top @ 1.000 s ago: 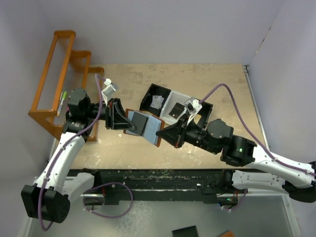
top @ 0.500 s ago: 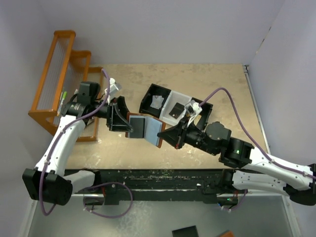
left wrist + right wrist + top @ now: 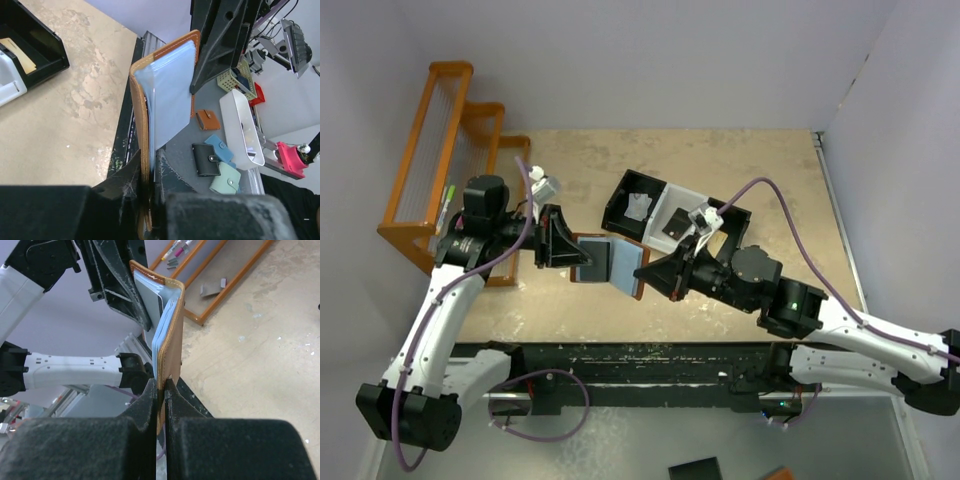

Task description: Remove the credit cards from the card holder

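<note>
- The small brown leather folding card holder (image 3: 620, 266), lined in pale blue-grey, is held open in the air above the middle of the beige tabletop (image 3: 770, 170), between the two arms.
- The left gripper (image 3: 576, 256) is clenched on the card holder's flap at 9 o'clock. The left wrist view shows the brown edge pinched between its fingers.
- The right gripper (image 3: 644, 272) is clamped tight on the opposite flap at 3 o'clock.
- A dark grey card (image 3: 597, 259) sits inside the half at 9 o'clock, just beside the left gripper.
- At 1 o'clock from the card holder stands a black-and-white three-compartment tray (image 3: 617, 200). The right arm's wrist is just beside it and covers part of its right end.
- A white paper scrap (image 3: 638, 207) lies in the tray's left black compartment and a small dark flat piece (image 3: 675, 222) in the white middle one.
- At 10 o'clock an orange wire rack (image 3: 440, 120) lines the table's left edge, close behind the left arm.
- Bare table lies at 12 o'clock up to the far wall, and at 3 o'clock beyond the right arm.
- At 6 o'clock only a narrow strip lies before the black rail (image 3: 650, 360).
</note>
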Tool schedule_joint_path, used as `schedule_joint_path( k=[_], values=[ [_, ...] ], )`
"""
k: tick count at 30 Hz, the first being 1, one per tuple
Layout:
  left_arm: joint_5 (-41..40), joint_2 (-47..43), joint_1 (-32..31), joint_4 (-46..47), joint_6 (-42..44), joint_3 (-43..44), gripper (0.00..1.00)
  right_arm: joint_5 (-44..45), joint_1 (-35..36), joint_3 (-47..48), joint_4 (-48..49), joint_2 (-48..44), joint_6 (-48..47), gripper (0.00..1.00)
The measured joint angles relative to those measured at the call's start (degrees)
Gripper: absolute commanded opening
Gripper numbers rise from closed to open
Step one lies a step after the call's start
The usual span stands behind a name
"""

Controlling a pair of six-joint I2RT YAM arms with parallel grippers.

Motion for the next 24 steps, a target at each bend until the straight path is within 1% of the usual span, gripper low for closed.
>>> schedule_joint_path(
  k=[1,3,5,7,8,11,13,16,20,22,24],
  values=[
    [0.0,0.3,0.0,0.0,0.1,0.1,0.00,-0.5,-0.2,-0.4,0.6,-0.3,0.1,0.04],
    [0.0,1.1,0.0,-0.3,0.1,0.2,0.00,-1.1,-0.7,-1.7,1.8,-1.0,0.4,0.09],
    [0.0,1.7,0.0,-0.5,-0.1,0.2,0.00,-1.8,-1.0,-3.3,2.8,-1.5,0.6,0.28],
    [-0.2,1.9,0.0,-0.4,-0.3,0.2,0.00,-3.0,-3.1,-4.9,4.1,-2.2,1.4,0.47],
    [-0.2,1.9,0.0,-0.4,-0.4,0.2,0.00,-4.1,-4.4,-5.9,4.7,-2.7,1.7,0.55],
    [-0.4,1.9,0.0,-0.5,-1.1,0.2,0.00,-5.7,-10.0,-8.2,4.4,-4.6,2.6,0.68],
    [-1.2,1.9,0.0,-0.7,-1.8,0.3,0.00,-5.0,-12.5,-8.5,2.6,-6.0,2.9,0.70],
    [-3.2,1.9,0.0,-1.3,-2.8,0.4,0.00,-3.1,-13.5,-7.6,-1.2,-8.8,2.7,0.71],
    [-7.4,2.0,0.0,-2.1,-3.7,0.7,0.00,-1.6,-13.5,-3.3,-4.7,-12.1,2.1,0.68],
    [-10.1,2.3,0.0,-3.1,-3.9,1.4,0.00,-2.7,-13.5,-0.7,-4.4,-12.1,1.9,0.66],
    [-13.4,3.1,0.0,-4.0,-3.9,2.3,0.00,-5.9,-13.6,2.3,-3.0,-10.3,1.5,0.64]
  ],
)
